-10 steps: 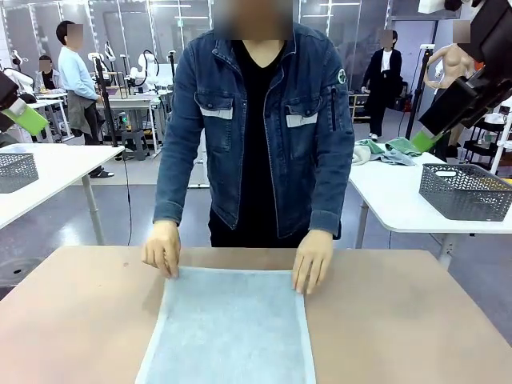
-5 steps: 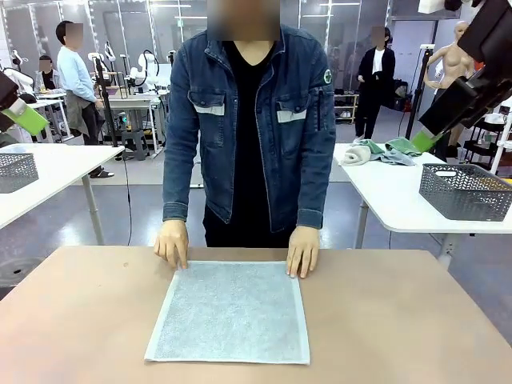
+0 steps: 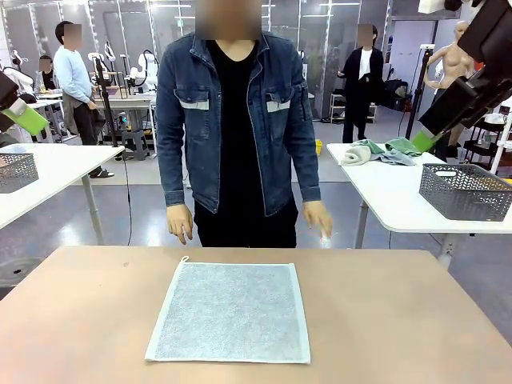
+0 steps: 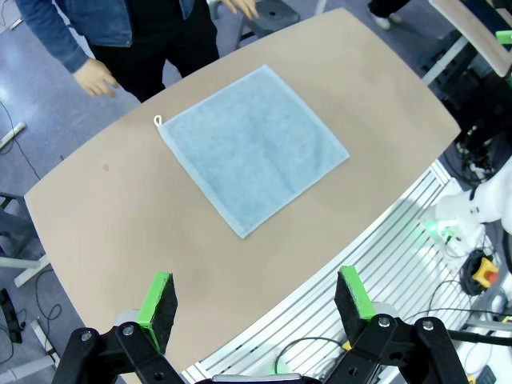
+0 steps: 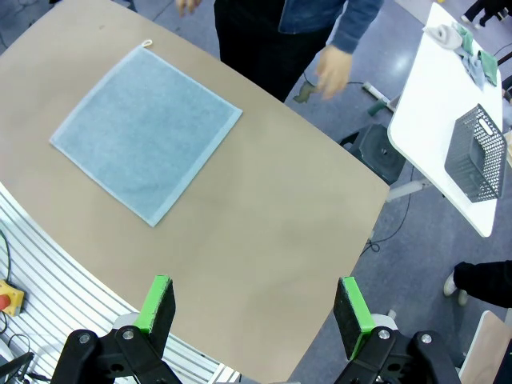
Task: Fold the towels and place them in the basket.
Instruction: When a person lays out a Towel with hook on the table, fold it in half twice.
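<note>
Left gripper (image 4: 254, 298), right gripper (image 5: 254, 306) spread wide, empty. Towel (image 4: 252, 148) flat, well below both. Best: descend, pinch nearest corners, fold evenly.

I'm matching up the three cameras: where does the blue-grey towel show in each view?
Front view: towel lies flat, lower centre.
Left wrist view: towel upper centre, turned cornerwise.
Right wrist view: towel upper left.
Shared landmark: its cord loop, at a corner on the person's side.
</note>
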